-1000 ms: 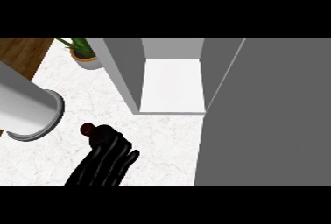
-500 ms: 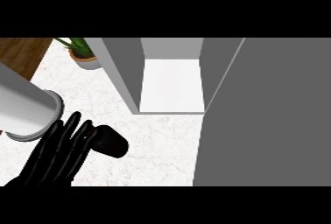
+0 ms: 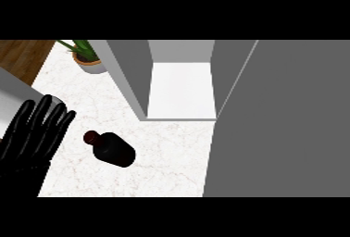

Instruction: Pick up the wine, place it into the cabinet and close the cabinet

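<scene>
The wine bottle (image 3: 113,149) is dark and lies on its side on the white marble counter (image 3: 164,157), neck pointing up-left. To its left, by the view's left edge, my left hand (image 3: 34,136) is open with straight fingers pointing up, apart from the bottle and holding nothing. The cabinet (image 3: 181,88) stands open at the upper middle, its white inside bare. Its grey door (image 3: 280,120) swings out and fills the right side. My right hand does not show.
A potted plant (image 3: 87,58) sits at the counter's far left corner, beside the cabinet's left wall (image 3: 130,74). Wood floor (image 3: 21,55) shows beyond the counter's left edge. A grey rounded shape (image 3: 9,95) lies at the left edge behind my hand.
My left hand has drawn away to the left from over the bottle and its fingers have straightened. The bottle now lies uncovered on the counter.
</scene>
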